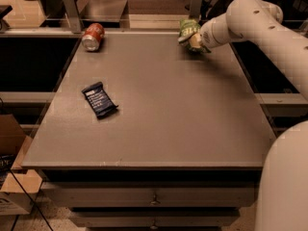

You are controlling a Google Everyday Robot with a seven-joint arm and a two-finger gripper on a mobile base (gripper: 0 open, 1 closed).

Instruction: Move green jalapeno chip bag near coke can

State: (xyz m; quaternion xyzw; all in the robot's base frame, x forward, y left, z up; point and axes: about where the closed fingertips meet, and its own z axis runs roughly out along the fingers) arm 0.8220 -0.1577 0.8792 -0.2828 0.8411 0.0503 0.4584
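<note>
The green jalapeno chip bag point(187, 28) hangs in my gripper, just above the back right of the table. My gripper point(194, 42) is closed on the bag, at the end of the white arm that reaches in from the right. The coke can point(92, 36) lies on its side at the far left back corner, silver top toward me, far from the bag.
A dark blue flat wrapped bar point(99, 99) lies on the left middle of the grey table point(163, 119). A rail with metal posts point(70, 6) runs along the back edge. My white body point(284, 186) fills the lower right. A cardboard box point(12, 177) stands on the floor at left.
</note>
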